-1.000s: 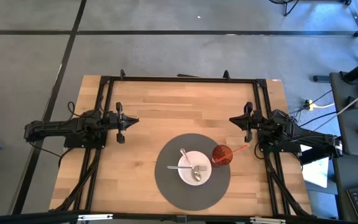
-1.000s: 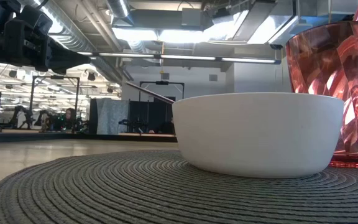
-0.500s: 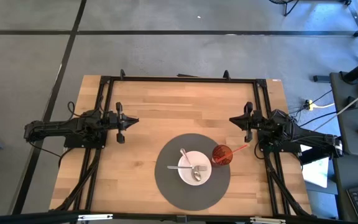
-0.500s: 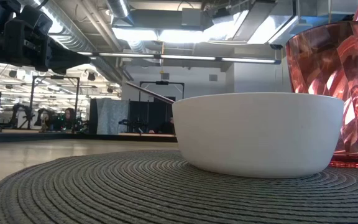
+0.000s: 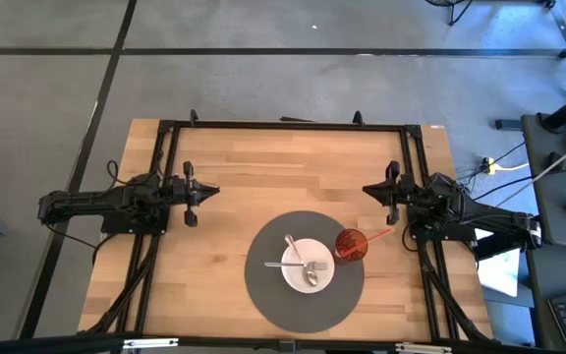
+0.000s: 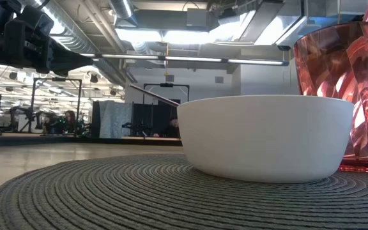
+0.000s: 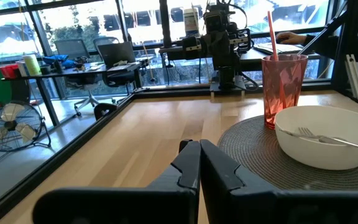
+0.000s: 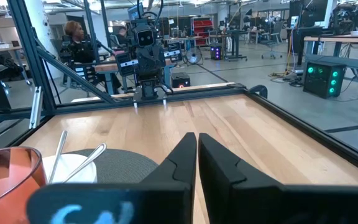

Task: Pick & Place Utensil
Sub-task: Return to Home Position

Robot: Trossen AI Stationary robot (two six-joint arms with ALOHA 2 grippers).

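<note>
Silver fork [image 7: 319, 136] lies in the white bowl [image 6: 267, 137] on the gray mat [image 5: 268, 295], orange cup [image 5: 351, 246] just beside; left gripper [image 7: 199, 149] and right gripper [image 8: 196, 138] wait at the table's sides, pinched closed and empty, though a right-arm swing could clip the leaning straw [image 5: 379, 234].

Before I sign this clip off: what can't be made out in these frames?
Low view: the white bowl hides its own contents behind its wall; only one utensil handle clears the rim.
Low view: the orange cup's straw is cut off by the top edge.
High view: the utensils in the bowl hide part of its bottom.
Right wrist view: the cup is cropped by the picture's edge, its straw out of frame.
</note>
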